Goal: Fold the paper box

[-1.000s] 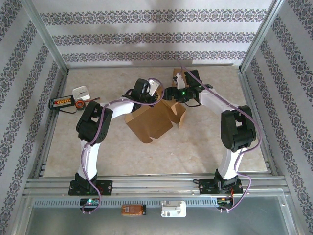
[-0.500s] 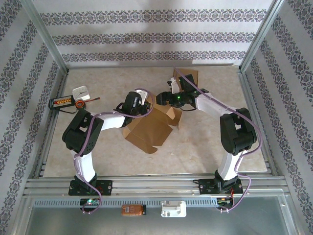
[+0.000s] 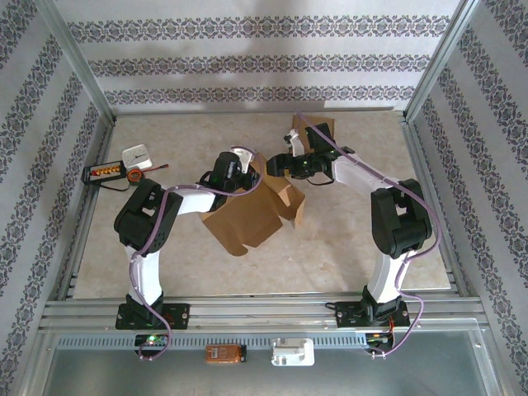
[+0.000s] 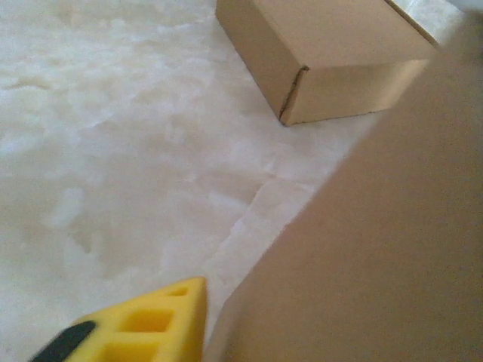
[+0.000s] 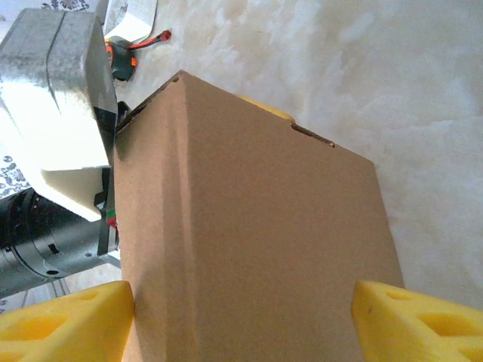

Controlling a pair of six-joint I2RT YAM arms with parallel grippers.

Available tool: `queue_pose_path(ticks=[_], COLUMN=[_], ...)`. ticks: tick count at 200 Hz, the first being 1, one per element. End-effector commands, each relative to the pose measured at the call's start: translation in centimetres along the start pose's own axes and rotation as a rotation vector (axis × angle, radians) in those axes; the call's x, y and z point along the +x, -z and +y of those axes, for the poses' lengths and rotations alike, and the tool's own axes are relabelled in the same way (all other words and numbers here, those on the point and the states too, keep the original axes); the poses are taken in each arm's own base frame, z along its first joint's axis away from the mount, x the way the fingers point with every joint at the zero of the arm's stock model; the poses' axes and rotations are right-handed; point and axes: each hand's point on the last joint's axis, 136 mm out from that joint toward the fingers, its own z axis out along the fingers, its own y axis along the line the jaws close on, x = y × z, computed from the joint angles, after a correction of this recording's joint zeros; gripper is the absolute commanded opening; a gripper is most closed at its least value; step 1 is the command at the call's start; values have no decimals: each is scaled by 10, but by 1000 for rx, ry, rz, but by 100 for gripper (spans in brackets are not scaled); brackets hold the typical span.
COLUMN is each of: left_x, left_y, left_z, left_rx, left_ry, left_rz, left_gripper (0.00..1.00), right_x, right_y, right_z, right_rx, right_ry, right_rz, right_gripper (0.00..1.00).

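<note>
The brown paper box stands half-folded in the middle of the table, with one flap hanging on its right. My left gripper is at the box's back left top edge. In the left wrist view one yellow finger shows beside a brown panel that hides the other finger. My right gripper is at the box's back top edge. In the right wrist view my right gripper has its yellow fingers against both sides of the paper box.
A second, closed cardboard box sits at the back behind the right arm. At the left edge lie a black remote with coloured buttons, a white block and a small tape roll. Metal frame rails border the table.
The box has slid a little left and toward the near edge and turned. Both grippers moved with it, and the left one moved left and nearer along the top edge.
</note>
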Motion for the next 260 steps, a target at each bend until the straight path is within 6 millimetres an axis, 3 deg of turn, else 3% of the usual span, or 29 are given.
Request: queue_pose_path(ticks=[1, 32, 54, 70, 88, 110, 125, 161, 178, 195, 235, 260], left_x=[25, 19, 15, 14, 18, 22, 23, 15, 8, -1, -36, -49], left_y=[-5, 4, 15, 26, 41, 58, 68, 91, 112, 139, 208, 219], left_z=[4, 5, 6, 8, 11, 10, 7, -19, -32, -41, -34, -14], left_rx=[12, -10, -39, -95, -179, -269, -312, -288, -257, -228, -278, -297], left_ry=[32, 36, 22, -5, -23, -32, -39, -47, -20, 26, 177, 325], left_rz=[63, 36, 16, 7, -1, -20, -35, -96, -123, -136, -143, -26], left_gripper=[14, 6, 3, 2, 2, 11, 18, 46, 61, 70, 81, 85], right_x=[4, -1, -18, -33, -47, -46, -38, -1, 16, 30, 58, 61], right_y=[-4, 4, 20, 40, 74, 112, 125, 135, 138, 138, 117, 90], right_z=[-1, 6, 15, 16, 0, -6, 1, 15, 22, 29, 32, 39], right_rx=[-6, 1, 34, 130, 341, 521, 559, 552, 549, 540, 520, 452], right_ry=[6, -8, -87, -119, -185, -230, -251, -363, -397, -438, -574, -644], right_rz=[34, 12, -56, -149, -292, -385, -415, -402, -395, -401, -394, -381], right_gripper=[76, 78, 80, 82, 83, 85, 86, 86, 86, 86, 85, 85])
